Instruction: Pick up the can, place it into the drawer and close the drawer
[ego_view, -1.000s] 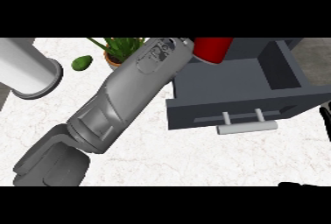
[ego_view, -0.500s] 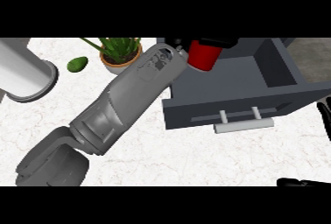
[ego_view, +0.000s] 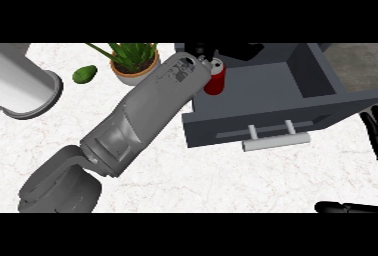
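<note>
Now the red can (ego_view: 214, 81) stands upright in the left side of the open drawer (ego_view: 280, 95), lower and further inside than half a second ago. The left hand (ego_view: 203, 52) has its fingers open and clear of the can's top, with the grey forearm stretched across the white marbled desk (ego_view: 192, 175). The drawer's pale handle (ego_view: 275, 141) faces the near edge. A potted plant (ego_view: 133, 62), an avocado (ego_view: 85, 74) and a grey cylinder (ego_view: 26, 90) stand left. The right hand (ego_view: 343, 207) shows at the lower right corner; whether it is open I cannot tell.
</note>
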